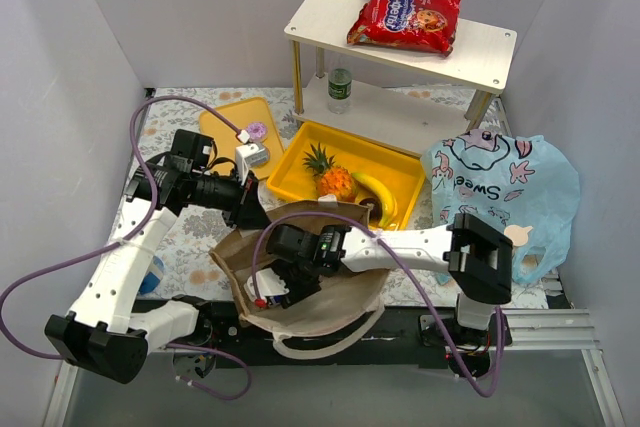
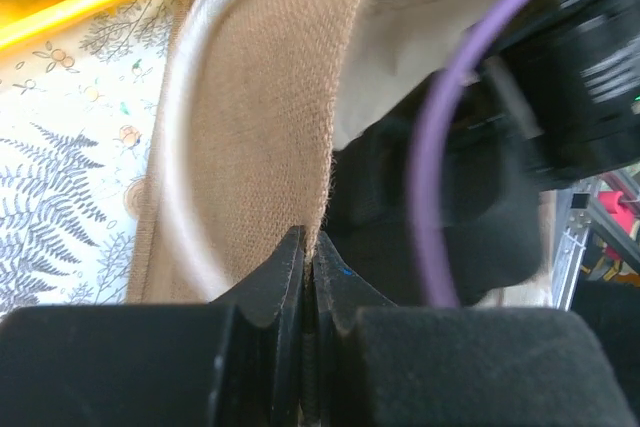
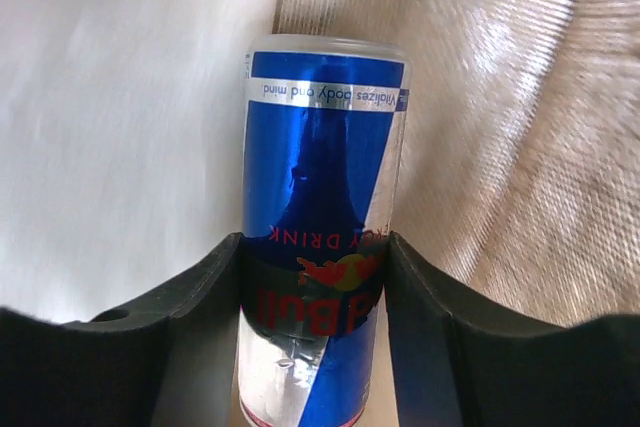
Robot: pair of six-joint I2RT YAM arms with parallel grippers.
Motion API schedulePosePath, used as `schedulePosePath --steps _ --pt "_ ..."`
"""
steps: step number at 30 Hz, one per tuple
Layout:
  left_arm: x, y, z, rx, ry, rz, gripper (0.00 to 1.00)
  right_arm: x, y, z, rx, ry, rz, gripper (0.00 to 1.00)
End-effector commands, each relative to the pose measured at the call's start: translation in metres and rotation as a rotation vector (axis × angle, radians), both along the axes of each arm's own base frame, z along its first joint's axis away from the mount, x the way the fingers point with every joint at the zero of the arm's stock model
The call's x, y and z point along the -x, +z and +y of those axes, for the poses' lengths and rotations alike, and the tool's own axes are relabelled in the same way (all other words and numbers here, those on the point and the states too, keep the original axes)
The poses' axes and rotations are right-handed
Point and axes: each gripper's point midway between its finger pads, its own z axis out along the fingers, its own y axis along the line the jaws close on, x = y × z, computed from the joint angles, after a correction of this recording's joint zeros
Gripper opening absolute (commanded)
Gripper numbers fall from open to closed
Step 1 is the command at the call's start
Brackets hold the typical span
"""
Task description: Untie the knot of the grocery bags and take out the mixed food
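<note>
1. Where it sits between the fingers of the right gripper (image 3: pixel 315 247), the blue-and-silver energy-drink can (image 3: pixel 322 147) is inside the brown bag (image 1: pixel 345 305). Both fingers press flat against its sides, so the gripper holds the can at a middling width.
2. The brown bag lies open on the bench (image 1: pixel 190 247) at its near edge, between the two arm bases. Its woven-looking wall and pale lining surround the can.
3. The left gripper (image 2: pixel 308 257) is closed narrow on the bag's far rim, with the fabric edge pinched between its tips.
4. The light-blue plastic bag (image 1: pixel 520 187) lies slumped at the right side of the bench, beyond the right arm.
5. Just behind the brown bag, a yellow tray (image 1: pixel 372 152) holds a small pineapple (image 1: pixel 330 179), a banana (image 1: pixel 380 195) and a dark round fruit (image 1: pixel 368 209).
6. Farther back stands a two-board shelf (image 1: pixel 480 47). A red cookie packet (image 1: pixel 405 15) lies on top and a green bottle (image 1: pixel 340 90) stands on the lower board.
7. A second yellow tray (image 1: pixel 225 122) at the far left carries a small pinkish doughnut (image 1: pixel 257 131).
</note>
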Motion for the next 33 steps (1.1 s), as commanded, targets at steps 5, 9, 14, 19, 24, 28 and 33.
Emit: schedulePosePath --steps 5,9,14,19,24,28,33 --pt "-0.019 0.019 0.004 -0.055 -0.005 -0.093 0.29 -0.012 0.143 -0.021 -0.297 0.251 -0.205 0.08" --pt "-0.037 0.059 0.0 -0.041 0.03 -0.164 0.62 0.008 0.213 -0.048 -0.52 0.481 -0.393 0.06" --pt "-0.031 0.131 -0.022 0.146 -0.04 -0.19 0.81 0.001 0.263 -0.071 -0.681 0.582 -0.738 0.03" --pt "-0.026 0.136 -0.034 0.234 -0.127 -0.051 0.84 -0.037 0.283 -0.071 -0.635 0.58 -1.112 0.01" --pt "-0.03 0.134 -0.05 0.35 -0.175 0.153 0.94 -0.056 0.293 -0.06 -0.651 0.593 -1.287 0.01" --pt "-0.031 0.138 -0.057 0.479 -0.273 0.317 0.98 -0.063 0.304 -0.048 -0.635 0.619 -1.346 0.01" --pt "-0.052 0.113 -0.063 0.465 -0.271 0.324 0.98 -0.059 0.303 -0.038 -0.614 0.71 -1.372 0.01"
